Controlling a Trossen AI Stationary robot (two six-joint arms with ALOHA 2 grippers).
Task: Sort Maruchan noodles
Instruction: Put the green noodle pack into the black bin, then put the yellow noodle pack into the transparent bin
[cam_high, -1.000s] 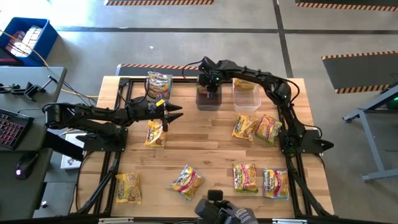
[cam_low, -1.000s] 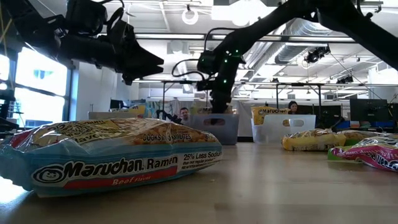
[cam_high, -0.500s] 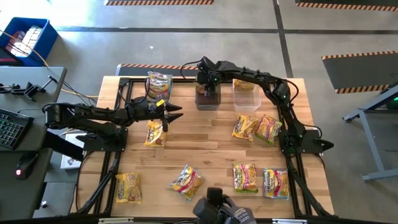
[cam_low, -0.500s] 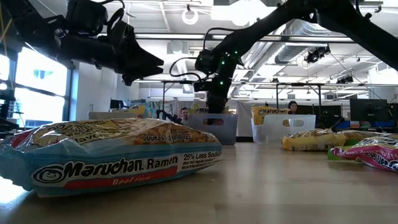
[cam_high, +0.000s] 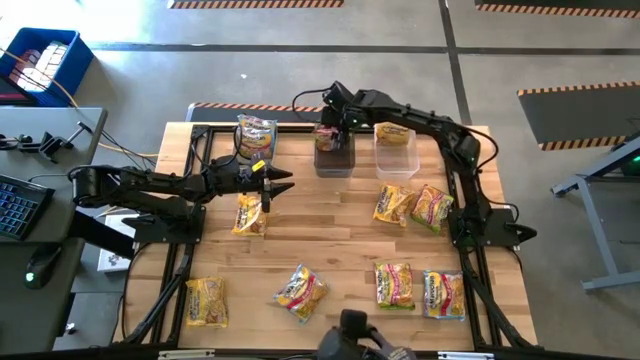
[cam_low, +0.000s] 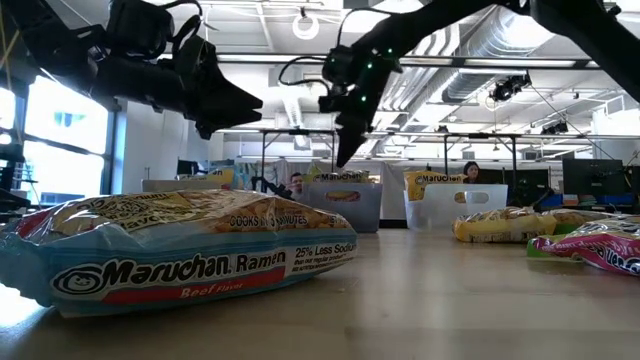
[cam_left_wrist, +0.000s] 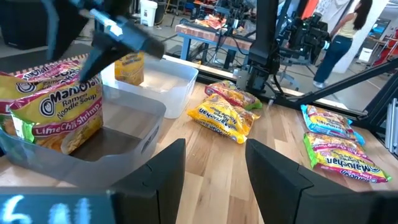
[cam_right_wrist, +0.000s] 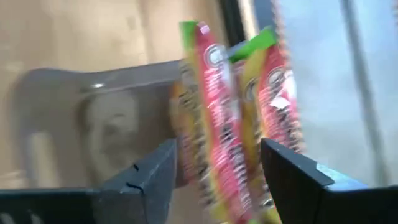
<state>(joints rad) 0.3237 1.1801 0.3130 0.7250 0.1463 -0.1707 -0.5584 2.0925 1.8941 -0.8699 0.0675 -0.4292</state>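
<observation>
1. High view: Over the pale wooden plank worktop (cam_high: 330, 225), the right hand (cam_high: 331, 118) hangs above the dark rectangular plastic tub (cam_high: 334, 157) at the far edge; beside it to the right stands a clear rectangular plastic tub (cam_high: 396, 158) with one yellow packet inside. The left hand (cam_high: 280, 181) waits left of centre, just beyond a yellow crinkly Maruchan noodle packet (cam_high: 250, 213). More flat yellow packets lie loose: two at right centre (cam_high: 412, 205) and four along the near edge.

2. Low view: A blue-and-yellow beef-flavour ramen packet (cam_low: 180, 255) fills the near foreground. The right hand (cam_low: 345, 140) is raised clear above the dark tub (cam_low: 345, 205), nothing hanging from it.

3. Left wrist view: The left hand's fingers (cam_left_wrist: 158, 174) stand wide with nothing between them. A lime-chili-shrimp packet (cam_left_wrist: 53, 106) leans on end inside the dark tub (cam_left_wrist: 118, 134).

4. Right wrist view: The right hand's fingers (cam_right_wrist: 146, 171) are spread wide on either side of a pink-and-green-accented packet (cam_right_wrist: 217, 124) standing in the dark tub (cam_right_wrist: 87, 124); whether they touch it cannot be told, and the packet looks released.

5. Judgement: A drop-off into the dark tub seems just finished. The next move calls for lifting away, choosing a loose packet and matching its flavour to the proper tub.
</observation>
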